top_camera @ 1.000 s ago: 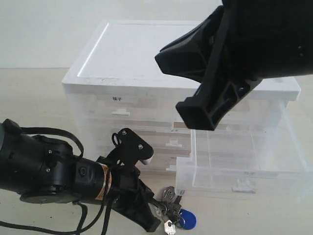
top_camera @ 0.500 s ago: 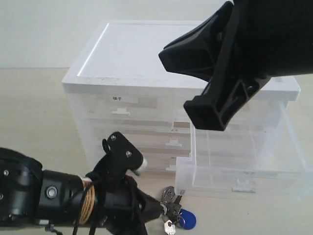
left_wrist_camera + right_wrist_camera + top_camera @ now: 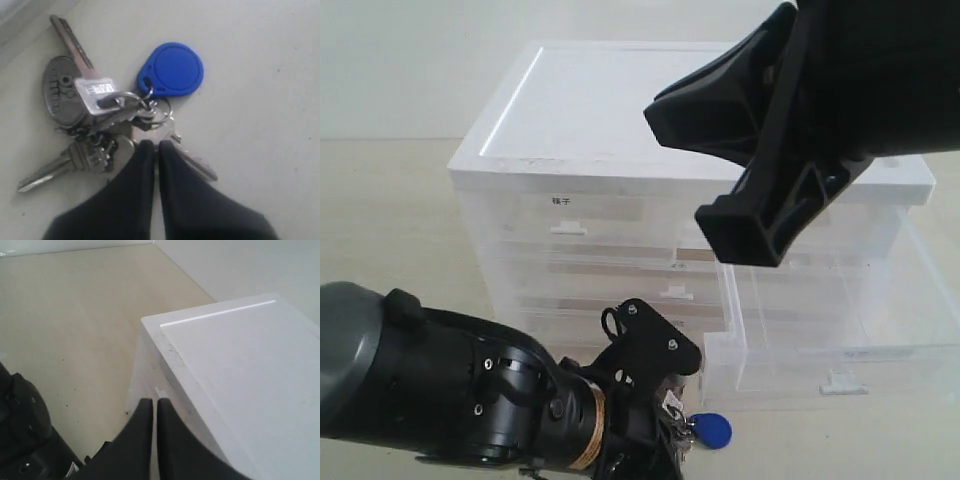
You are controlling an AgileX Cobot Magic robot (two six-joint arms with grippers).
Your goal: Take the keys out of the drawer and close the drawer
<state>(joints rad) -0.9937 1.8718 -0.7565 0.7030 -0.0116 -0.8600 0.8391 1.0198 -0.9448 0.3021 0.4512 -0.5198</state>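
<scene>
Keys (image 3: 117, 107) out, lying on table (image 3: 260, 125) at 7 o'clock of drawer (image 3: 840, 350) in exterior view. My left claw (image 3: 152, 145): fingers pressed together, tips on bunch; can't tell if pinching anything. Right claw (image 3: 151, 402) closed up, empty, above cabinet (image 3: 620, 110). Drawer pulled out; closing remains.

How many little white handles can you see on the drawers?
3. One handle is on the top left drawer, one on the middle drawer, one on the pulled-out drawer. The left arm and right arm may hide more.
</scene>
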